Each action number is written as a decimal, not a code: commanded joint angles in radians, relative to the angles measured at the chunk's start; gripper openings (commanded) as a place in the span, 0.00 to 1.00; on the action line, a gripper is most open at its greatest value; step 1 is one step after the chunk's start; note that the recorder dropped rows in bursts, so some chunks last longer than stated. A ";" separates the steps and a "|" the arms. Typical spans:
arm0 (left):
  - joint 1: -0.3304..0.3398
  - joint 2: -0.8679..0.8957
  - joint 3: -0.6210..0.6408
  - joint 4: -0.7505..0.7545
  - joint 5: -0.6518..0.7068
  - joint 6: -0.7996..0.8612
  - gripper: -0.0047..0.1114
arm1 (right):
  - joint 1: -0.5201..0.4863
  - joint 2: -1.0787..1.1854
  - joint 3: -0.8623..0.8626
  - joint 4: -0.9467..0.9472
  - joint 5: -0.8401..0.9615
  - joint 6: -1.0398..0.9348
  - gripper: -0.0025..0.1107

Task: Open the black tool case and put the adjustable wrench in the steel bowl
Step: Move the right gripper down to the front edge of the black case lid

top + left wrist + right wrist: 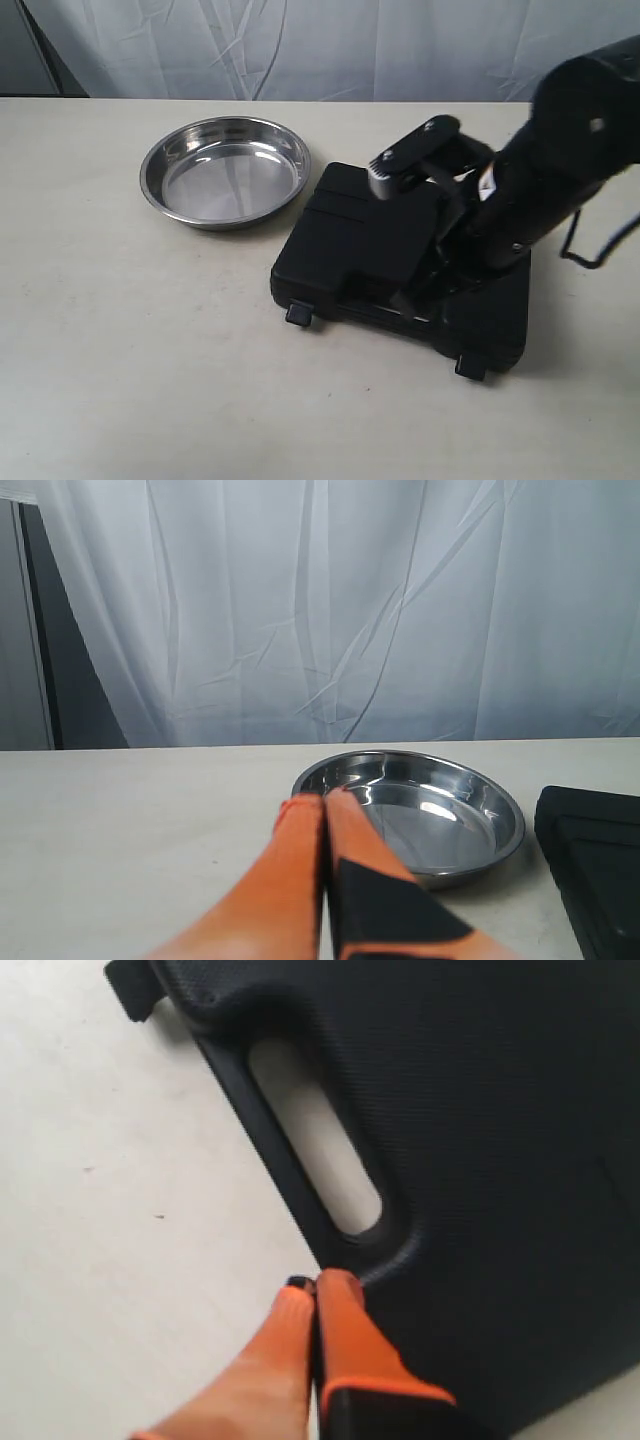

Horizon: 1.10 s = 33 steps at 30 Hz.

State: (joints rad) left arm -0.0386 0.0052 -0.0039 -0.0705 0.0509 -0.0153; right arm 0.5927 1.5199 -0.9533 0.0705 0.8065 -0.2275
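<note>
The black tool case [370, 240] lies shut on the table, right of the steel bowl [225, 170], which is empty. The adjustable wrench is hidden. My right arm [560, 170] hangs over the case's right half. In the right wrist view my right gripper [313, 1285] is shut, its tips at the front edge of the case [500, 1110], just beside the handle slot [315, 1140]. My left gripper [322, 798] is shut and empty, well above the table, pointing at the bowl [420, 810]. A corner of the case [595, 870] shows beside the bowl.
Two latches [298, 313] [470, 367] stick out from the case's front edge; one latch [135, 985] also shows in the right wrist view. A white curtain [320, 45] hangs behind the table. A cable [600, 245] trails from the right arm.
</note>
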 commanded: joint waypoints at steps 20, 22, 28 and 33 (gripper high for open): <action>-0.006 -0.005 0.004 0.007 -0.002 -0.001 0.04 | 0.014 0.253 -0.160 0.084 0.007 -0.008 0.32; -0.006 -0.005 0.004 0.007 -0.002 -0.001 0.04 | 0.014 0.268 -0.160 0.070 0.007 -0.008 0.32; -0.006 -0.005 0.004 0.007 -0.002 -0.001 0.04 | 0.014 0.359 -0.160 0.063 0.021 -0.008 0.36; -0.006 -0.005 0.004 0.007 -0.002 -0.001 0.04 | 0.014 0.375 -0.160 0.062 0.018 -0.008 0.45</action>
State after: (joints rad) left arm -0.0386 0.0052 -0.0039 -0.0705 0.0509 -0.0153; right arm 0.6068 1.8909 -1.1083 0.1382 0.8223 -0.2314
